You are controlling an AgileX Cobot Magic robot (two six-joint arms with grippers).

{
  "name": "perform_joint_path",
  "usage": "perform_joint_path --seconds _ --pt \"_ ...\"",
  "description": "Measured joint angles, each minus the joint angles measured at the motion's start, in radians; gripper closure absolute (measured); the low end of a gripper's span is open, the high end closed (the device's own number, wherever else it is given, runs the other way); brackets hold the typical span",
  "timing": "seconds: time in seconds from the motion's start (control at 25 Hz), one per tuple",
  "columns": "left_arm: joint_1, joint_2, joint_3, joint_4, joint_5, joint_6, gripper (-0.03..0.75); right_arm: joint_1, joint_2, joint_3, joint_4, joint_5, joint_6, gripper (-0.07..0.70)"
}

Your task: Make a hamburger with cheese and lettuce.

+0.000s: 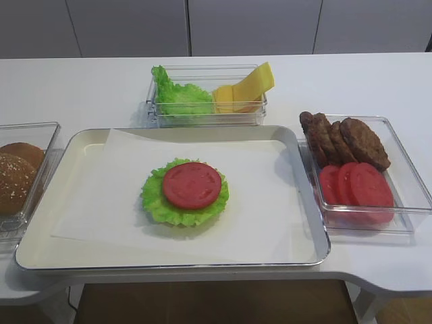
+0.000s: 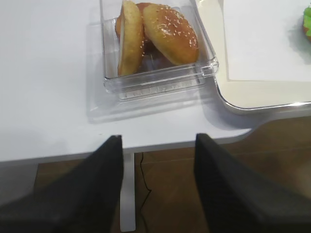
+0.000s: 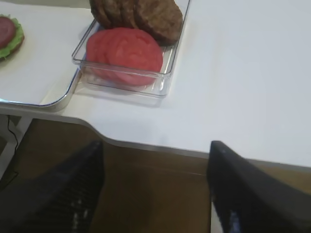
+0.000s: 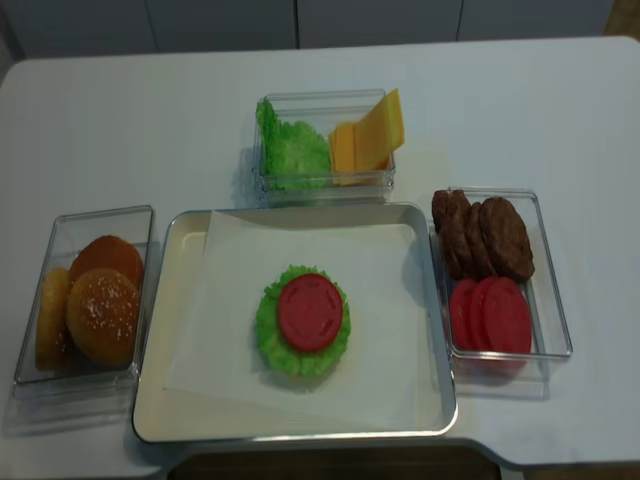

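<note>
The hamburger lies on white paper in the middle of the tray: a frilly green layer topped by a red tomato slice. Its edge shows in the right wrist view and the left wrist view. Cheese slices lean in the clear back bin, beside spare lettuce. My right gripper hangs open off the table's front edge, nothing between its fingers. My left gripper is open too, over the floor in front of the bun bin. Neither gripper shows in the high views.
A clear bin of seeded buns stands left of the tray. A clear bin with brown patties and tomato slices stands to its right. The table's front edge curves near both grippers.
</note>
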Motion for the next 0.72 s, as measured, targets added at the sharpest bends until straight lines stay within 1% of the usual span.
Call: perform_joint_path --seconds 0.28,0.4,0.48,0.72 --pt "0.000 0.000 0.000 0.000 0.000 0.000 0.363 -0.058 0.000 0.005 0.057 -0.010 -0.074 0.116" --pt "0.000 0.000 0.000 0.000 0.000 0.000 0.363 -0.072 0.000 0.005 0.060 -0.035 -0.109 0.117" --pt "0.000 0.000 0.000 0.000 0.000 0.000 0.363 -0.071 0.000 0.007 0.060 -0.044 -0.118 0.117" --pt "0.000 0.000 0.000 0.000 0.000 0.000 0.361 -0.073 0.000 0.013 0.059 -0.045 -0.122 0.117"
